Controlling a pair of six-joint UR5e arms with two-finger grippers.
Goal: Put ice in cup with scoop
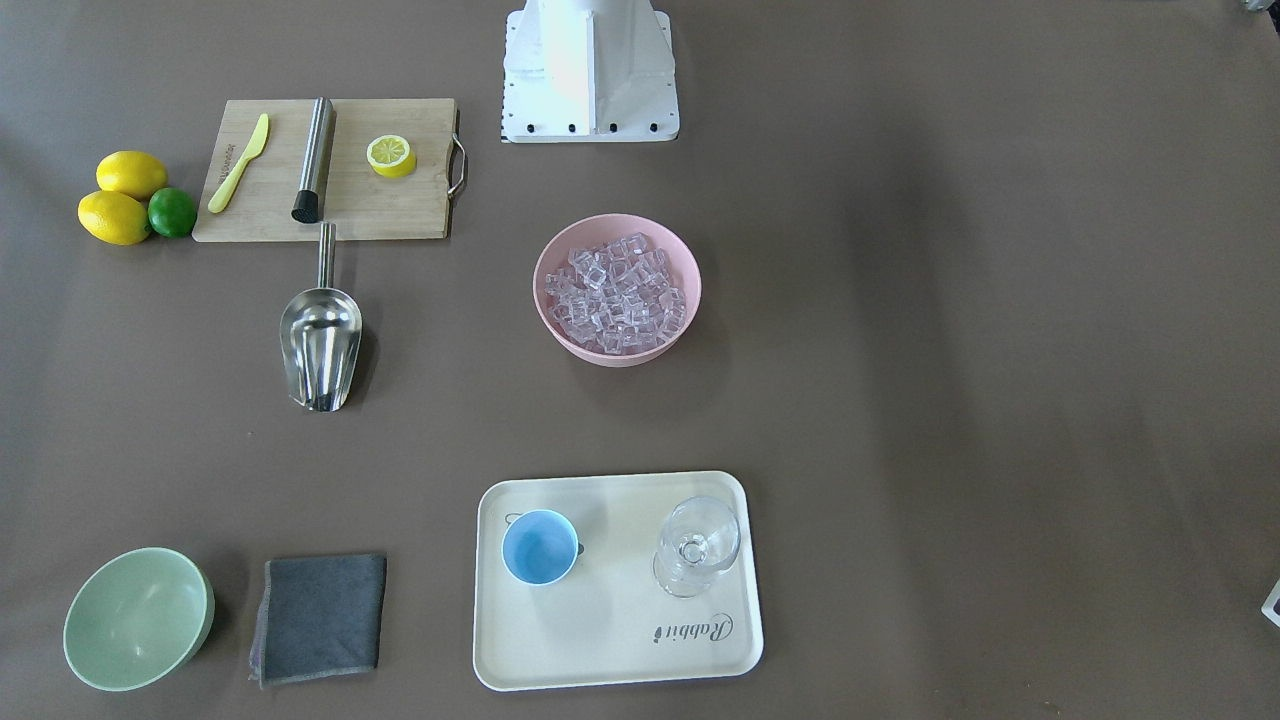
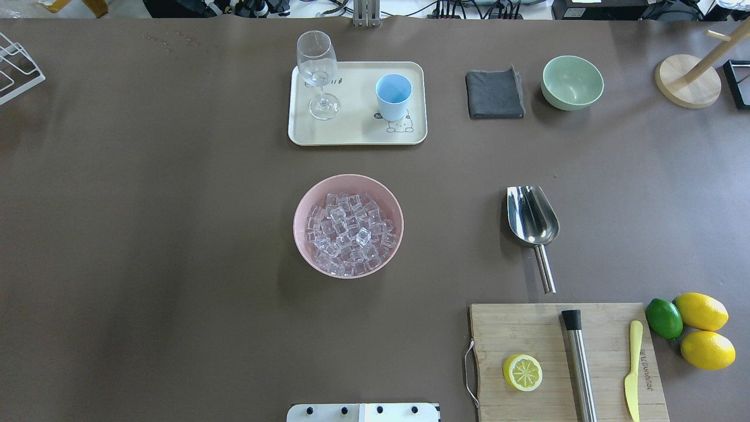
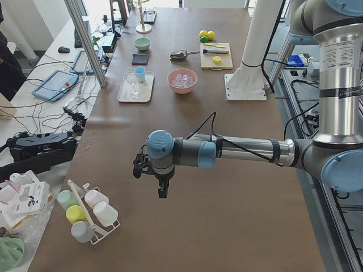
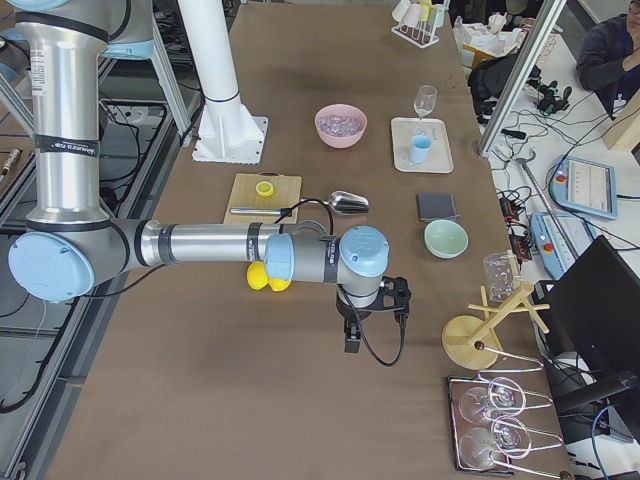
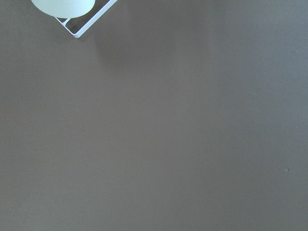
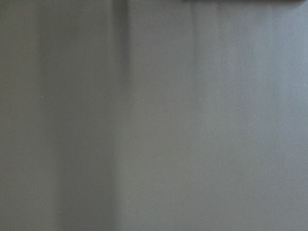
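Scoop flat, handle pointing at cutting board, mouth away from robot; jaws: cannot tell.

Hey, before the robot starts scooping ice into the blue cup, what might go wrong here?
1. The scoop lies flat, its thin handle ending close to the cutting board; a grasp may slip or bump the board.
2. The scoop's mouth looks wider than the cup, so ice may spill onto the tray.
3. The stemmed glass stands beside the cup and could get knocked over.
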